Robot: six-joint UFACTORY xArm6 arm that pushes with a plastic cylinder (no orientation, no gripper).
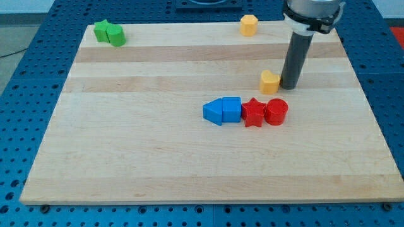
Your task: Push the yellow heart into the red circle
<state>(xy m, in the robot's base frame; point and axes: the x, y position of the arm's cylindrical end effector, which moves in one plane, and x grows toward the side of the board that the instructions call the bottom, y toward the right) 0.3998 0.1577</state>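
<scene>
The yellow heart [269,82] lies on the wooden board right of centre. My tip [290,86] stands just to its right, touching or nearly touching it. The red circle [276,111] lies a short way below the heart, slightly to the view's right. A red star [254,113] touches the circle's left side.
Two blue blocks [222,110] sit in a row left of the red star. A second yellow block [249,25] lies at the board's top edge. A green star and a green block [109,33] sit at the top left corner. The board's [126,139] right edge is near.
</scene>
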